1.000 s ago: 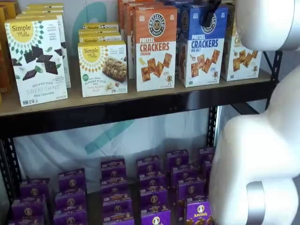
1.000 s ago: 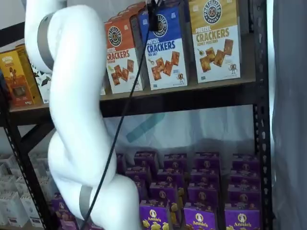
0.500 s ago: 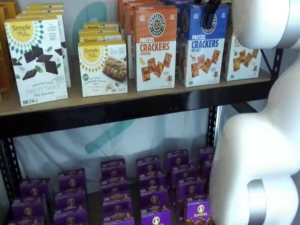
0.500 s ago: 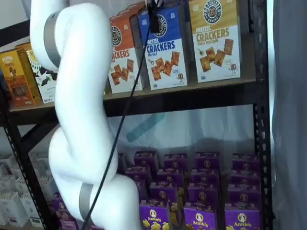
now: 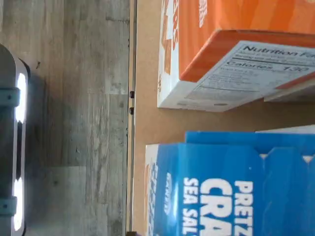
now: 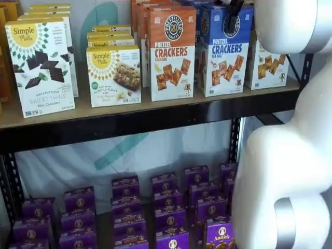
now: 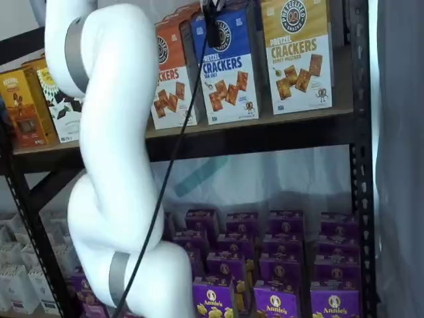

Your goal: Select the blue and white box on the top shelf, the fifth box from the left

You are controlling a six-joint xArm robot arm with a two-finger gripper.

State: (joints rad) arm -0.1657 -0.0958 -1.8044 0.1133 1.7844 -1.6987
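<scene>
The blue and white box [image 6: 224, 52] stands upright on the top shelf [image 6: 129, 118], between an orange-topped cracker box [image 6: 172, 52] and a yellow-topped one [image 6: 267, 65]. It shows in both shelf views [image 7: 230, 66]. My gripper [image 6: 232, 14] shows only as a black finger hanging from above, in front of the box's round logo; it also shows in a shelf view [image 7: 213, 30] with a cable beside it. No gap or grip is visible. In the wrist view the box's blue top [image 5: 231, 187] is close below, with the orange box [image 5: 231, 49] beside it on the tan board [image 5: 147, 113].
My white arm fills the right of a shelf view [image 6: 290, 155] and the left of a shelf view [image 7: 112, 165]. Simple Mills boxes [image 6: 41, 67] stand further left on the top shelf. Several purple Annie's boxes [image 6: 171, 207] fill the lower shelf. A black upright [image 7: 361, 132] stands at the right.
The white arm has shifted a little, to the right in one shelf view. The black finger stays in front of the blue box's top. The boxes have not moved.
</scene>
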